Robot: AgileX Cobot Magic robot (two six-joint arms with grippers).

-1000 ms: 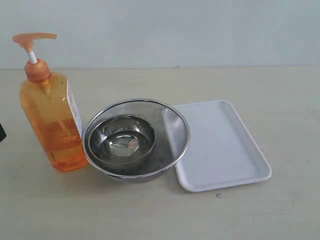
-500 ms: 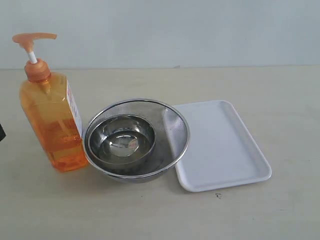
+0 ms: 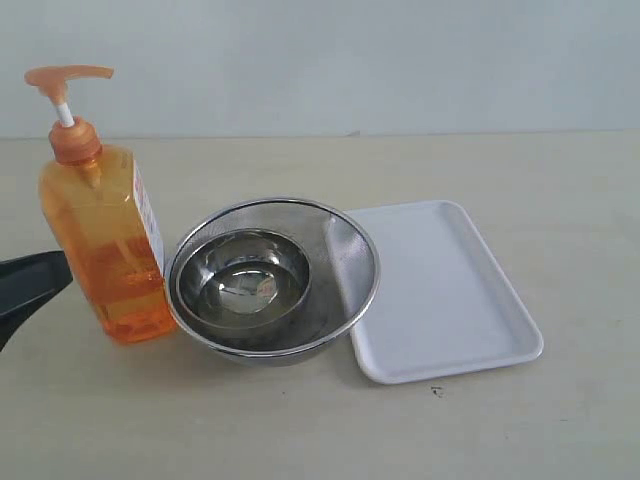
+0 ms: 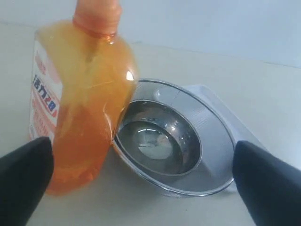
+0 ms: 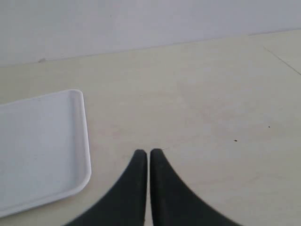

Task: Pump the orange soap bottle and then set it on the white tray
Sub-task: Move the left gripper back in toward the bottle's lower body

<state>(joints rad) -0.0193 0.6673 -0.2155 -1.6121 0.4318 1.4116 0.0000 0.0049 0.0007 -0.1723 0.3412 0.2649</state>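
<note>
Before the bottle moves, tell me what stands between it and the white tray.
The mesh bowl, with a smaller steel bowl nested inside, sits directly between the orange soap bottle and the white tray, close beside both.

The pale desk (image 3: 480,170) carries three things in a row: the orange soap bottle (image 3: 105,250) upright at the left, a steel mesh bowl (image 3: 345,262) just beside it, and the white tray (image 3: 440,290) flat at the right, close by the bowl.

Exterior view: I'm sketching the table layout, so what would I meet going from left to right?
left gripper → orange soap bottle → mesh steel bowl, with a smaller steel bowl nested inside → white tray
</note>
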